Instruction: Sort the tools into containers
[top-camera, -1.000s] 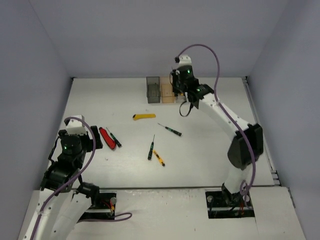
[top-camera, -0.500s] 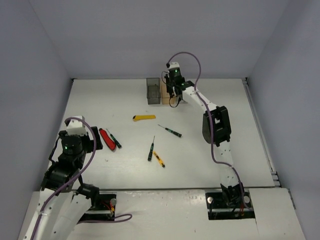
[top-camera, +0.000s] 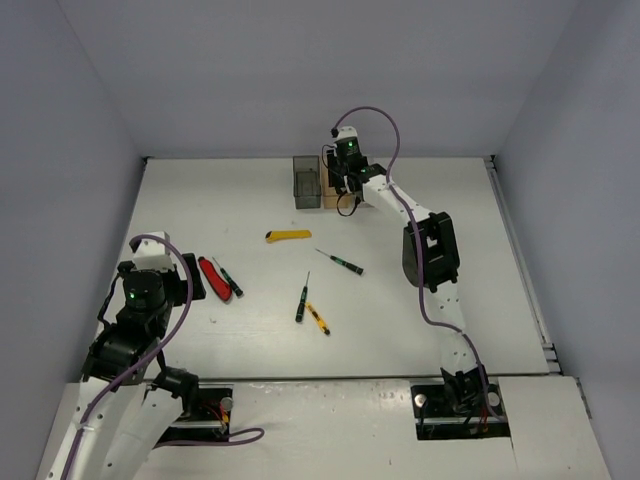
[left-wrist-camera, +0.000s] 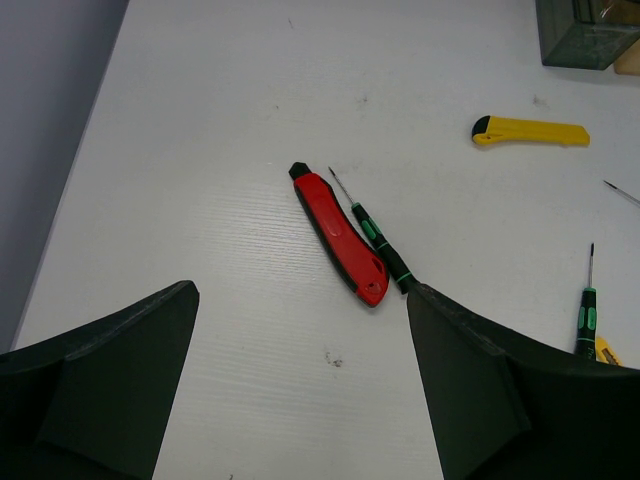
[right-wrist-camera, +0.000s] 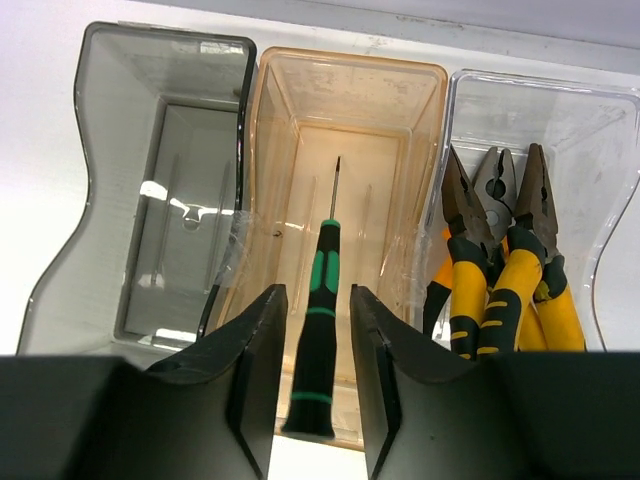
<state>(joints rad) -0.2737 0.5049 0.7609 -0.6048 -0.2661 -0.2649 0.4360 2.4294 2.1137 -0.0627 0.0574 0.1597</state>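
The right gripper (right-wrist-camera: 314, 296) hangs over the row of three bins. Its two black fingers (right-wrist-camera: 255, 370) are parted a bit, with a thin black-and-green screwdriver (right-wrist-camera: 318, 330) right in the gap between them. There's a sliver of daylight on each side of the handle, so the fingers aren't pinching it. The screwdriver lies lengthwise in the orange-tinted transparent plastic bin (right-wrist-camera: 350, 75), tip pointing away from the fingers.

Just off the left finger sits the smoky dark grey plastic bin (right-wrist-camera: 160, 90). Off the right finger is the clear plastic bin (right-wrist-camera: 600, 110) with the yellow-and-black-handled pliers (right-wrist-camera: 500, 270) piled inside, noses pointing away.

The left gripper (left-wrist-camera: 300, 400) has its fingers (left-wrist-camera: 110, 380) spread wide with nothing between them. A red-handled cutter (left-wrist-camera: 340, 240) lies on the white table (left-wrist-camera: 200, 150) just ahead of the gap, angled toward the right finger. A second black-green screwdriver (left-wrist-camera: 378, 238) lies touching its side, handle end nearly at that fingertip. A yellow utility knife (left-wrist-camera: 530, 131) lies further out, beyond the right finger. One more green-handled screwdriver (left-wrist-camera: 587, 305) shows at the right finger's outer side.
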